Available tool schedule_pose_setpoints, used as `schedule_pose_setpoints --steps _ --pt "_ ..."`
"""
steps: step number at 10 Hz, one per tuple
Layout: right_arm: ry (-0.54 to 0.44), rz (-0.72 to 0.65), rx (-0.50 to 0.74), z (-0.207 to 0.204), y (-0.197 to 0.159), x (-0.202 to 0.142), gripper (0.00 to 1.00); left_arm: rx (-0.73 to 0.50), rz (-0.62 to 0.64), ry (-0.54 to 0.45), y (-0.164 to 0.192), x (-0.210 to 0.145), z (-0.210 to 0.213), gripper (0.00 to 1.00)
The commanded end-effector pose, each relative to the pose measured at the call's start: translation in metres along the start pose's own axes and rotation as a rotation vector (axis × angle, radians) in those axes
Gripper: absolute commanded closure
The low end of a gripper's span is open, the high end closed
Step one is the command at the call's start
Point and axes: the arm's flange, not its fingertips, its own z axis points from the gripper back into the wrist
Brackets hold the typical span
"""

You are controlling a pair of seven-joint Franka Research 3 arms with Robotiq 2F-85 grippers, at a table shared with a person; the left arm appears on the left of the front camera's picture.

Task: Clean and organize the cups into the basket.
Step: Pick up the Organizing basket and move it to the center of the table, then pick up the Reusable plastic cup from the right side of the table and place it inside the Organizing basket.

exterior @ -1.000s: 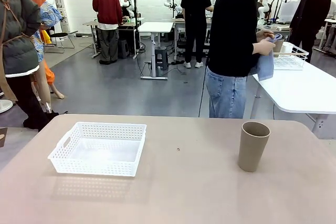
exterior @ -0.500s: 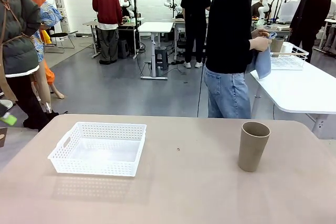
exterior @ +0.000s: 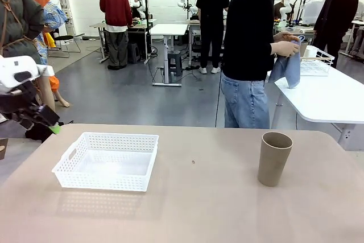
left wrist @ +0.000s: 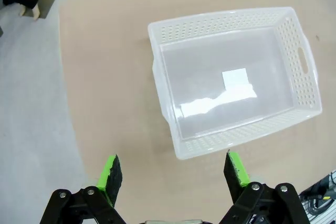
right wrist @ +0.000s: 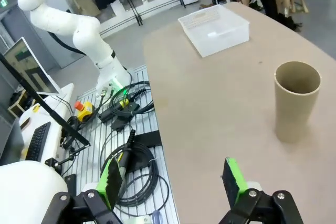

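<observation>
With the left gripper (left wrist: 172, 165) and right gripper (right wrist: 171, 176) wide open, the tan cup (exterior: 274, 158) looks light and squashy, so hold its middle softly.

Empty white basket (left wrist: 220, 22) on tan table (left wrist: 105, 103), jaws spread wide, holding nothing

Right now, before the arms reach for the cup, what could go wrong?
1. The tall tan tapered paper-like cup stands upright on a narrow base. The right fingers, open, could knock it over if they come from the side.
2. The shallow white perforated plastic basket is empty and probably light, so a dropped cup may push it.
</observation>
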Motion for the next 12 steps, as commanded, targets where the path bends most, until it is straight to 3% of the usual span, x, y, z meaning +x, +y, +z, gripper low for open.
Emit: schedule_pose_setpoints --steps 1,2,4,5,7,11,12 --pt "0.011 0.002 0.010 0.001 0.004 -0.001 0.00 -0.010 0.049 0.094 -0.014 -0.003 -0.035 0.00" --pt "0.011 0.002 0.010 0.001 0.004 -0.001 0.00 -0.015 0.079 0.160 -0.015 -0.006 -0.055 0.00" --pt "0.011 0.002 0.010 0.001 0.004 -0.001 0.00 -0.005 0.092 0.193 -0.014 -0.020 -0.080 0.00" --pt "0.011 0.002 0.010 0.001 0.004 -0.001 0.00 -0.023 0.059 0.147 -0.014 -0.004 -0.058 0.00" --pt "-0.001 0.000 0.001 0.000 0.000 0.000 0.00 -0.023 0.059 0.147 -0.014 -0.004 -0.058 0.00" --pt "0.086 0.314 0.058 -0.019 -0.078 0.030 0.00 -0.023 0.059 0.147 -0.014 -0.004 -0.058 0.00" --pt "0.113 0.334 0.061 -0.024 -0.102 0.032 0.00 -0.023 0.059 0.147 -0.014 -0.004 -0.058 0.00"
